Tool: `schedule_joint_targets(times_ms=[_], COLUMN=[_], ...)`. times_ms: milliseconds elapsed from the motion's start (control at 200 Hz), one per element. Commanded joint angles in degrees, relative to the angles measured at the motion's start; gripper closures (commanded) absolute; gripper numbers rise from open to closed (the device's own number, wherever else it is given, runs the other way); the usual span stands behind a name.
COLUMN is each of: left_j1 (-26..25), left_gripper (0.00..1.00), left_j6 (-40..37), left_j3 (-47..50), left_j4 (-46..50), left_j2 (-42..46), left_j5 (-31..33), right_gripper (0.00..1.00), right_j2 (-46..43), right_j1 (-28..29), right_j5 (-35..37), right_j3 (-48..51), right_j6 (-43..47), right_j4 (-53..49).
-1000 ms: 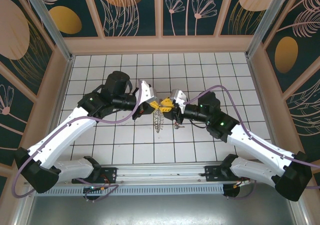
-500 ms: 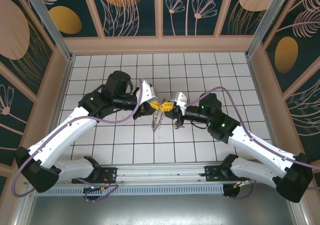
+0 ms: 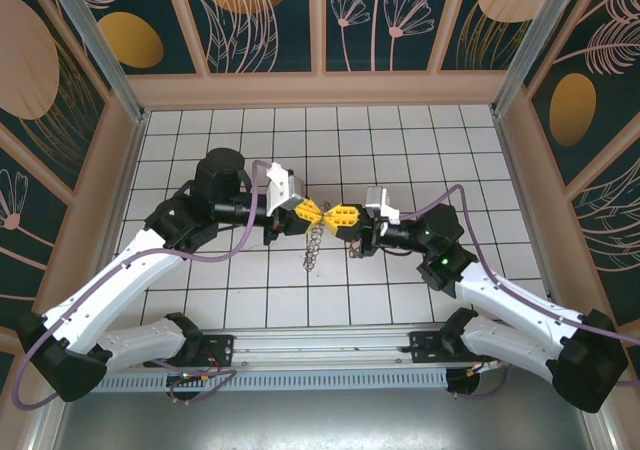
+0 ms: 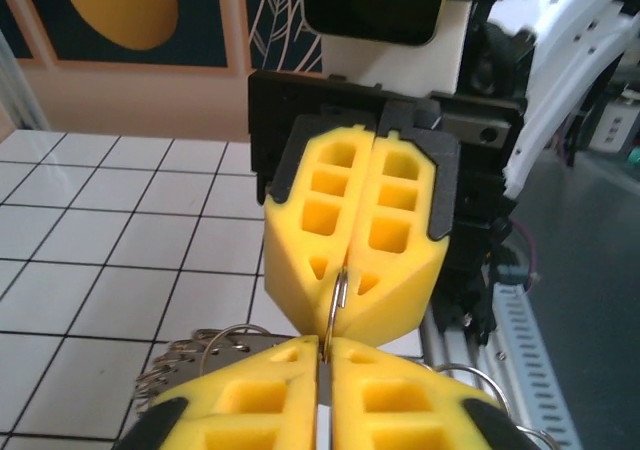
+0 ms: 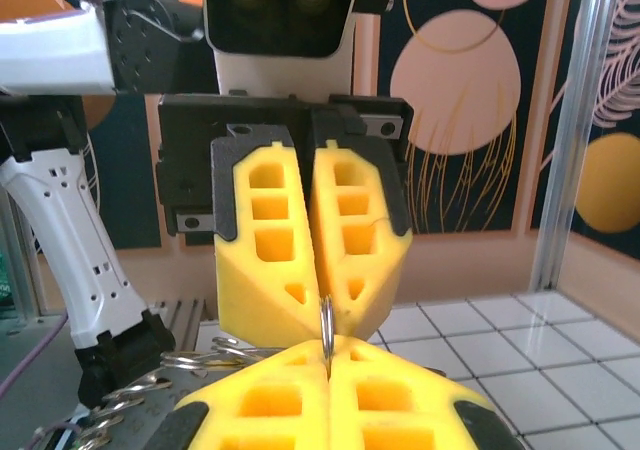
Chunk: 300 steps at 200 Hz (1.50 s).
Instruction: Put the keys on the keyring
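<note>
The two grippers have just squared up nose to nose over the keyring (image 3: 313, 242). A second ago they leaned in at an angle, their yellow tips meeting in a shallow V above it. Now both wrists have swung level and the arms form one nearly straight line across the worktop (image 3: 230, 280).

The left gripper (image 3: 310, 211) sits just above and to the left of the keyring, and the right gripper (image 3: 347, 216) just above and to its right. From the left wrist, the right gripper (image 4: 350, 270) has its jaws pressed together on a thin loop of the keyring (image 4: 340, 298). The same loop runs down into the closed seam of the left gripper (image 4: 322, 395). The right wrist shows the matching picture: the loop (image 5: 326, 325) is pinched between both pairs of tips, and the rest of the keyring (image 5: 150, 380) trails off below and to the left.

So both grippers now clamp the same loop from opposite sides. I judge this a re-grip to steady the loop before prising its coils apart.

Against the earlier frame, the keyring's dangling part hangs a little further left, and the left arm's elbow has moved outward. A small dark-red speck (image 3: 353, 251) on the tiles just right of the keyring looks unmoved. It may be the key, though it is too small to be sure, and nothing shows it threaded on yet.
</note>
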<state>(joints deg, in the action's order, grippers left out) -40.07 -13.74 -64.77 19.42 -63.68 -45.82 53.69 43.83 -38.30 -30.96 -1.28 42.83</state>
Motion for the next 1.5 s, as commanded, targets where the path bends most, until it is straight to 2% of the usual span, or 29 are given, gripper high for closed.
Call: schedule_joint_targets(times_ms=[0, 70, 275, 370, 455, 636, 946, 1061, 1276, 1371, 1496], left_j1=[-0.3, -0.3, -0.3, -0.3, -0.3, -0.3, -0.4, -0.3, -0.3, -0.3, -0.3], left_gripper=[0.94, 1.00, 1.00, 1.00, 1.00, 1.00, 1.00, 1.00, 1.00, 0.85, 0.83], left_j6=[1.5, 1.8, 1.4, 0.7, -0.7, -3.1, -5.4, -5.5, -2.8, -0.2, 2.4], left_j3=[1.3, 1.4, 0.8, 0.6, 0.0, -1.1, -2.0, -1.9, 0.2, 2.1, 4.5], left_j4=[-2.6, -3.3, -3.2, -2.4, -0.1, 3.6, 7.3, 7.5, 2.9, -0.8, -5.5], left_j2=[-0.1, 0.2, 0.8, 1.0, 0.6, -0.5, -0.9, -1.0, 0.0, 0.3, 1.9], left_j5=[-2.6, -2.8, -2.2, -0.6, 1.4, 4.1, 6.5, 6.5, 4.4, 1.1, -0.2], right_gripper=[1.00, 1.00, 1.00, 0.87, 0.83, 0.89, 0.93, 1.00, 1.00, 1.00, 1.00], right_j2=[0.9, 1.3, -0.2, -1.4, -2.4, -3.7, -1.8, -1.5, -3.1, -5.1, -5.0], right_j1=[-0.4, -0.2, -0.2, 0.0, 0.6, 1.9, 2.8, 2.8, 2.9, 2.8, 2.7], right_j5=[-1.3, -1.8, 0.3, 3.0, 6.7, 12.3, 14.0, 13.5, 13.6, 11.9, 10.4], right_j3=[0.4, 0.3, 0.3, -1.4, -3.7, -6.1, -8.8, -9.1, -7.2, -4.2, -1.7], right_j6=[-4.8, -5.1, -3.3, 0.0, 4.0, 8.9, 12.1, 12.5, 12.0, 9.4, 6.4], right_j4=[13.2, 13.1, 7.4, -0.9, -9.2, -17.0, -23.7, -24.3, -21.8, -14.7, -7.5])
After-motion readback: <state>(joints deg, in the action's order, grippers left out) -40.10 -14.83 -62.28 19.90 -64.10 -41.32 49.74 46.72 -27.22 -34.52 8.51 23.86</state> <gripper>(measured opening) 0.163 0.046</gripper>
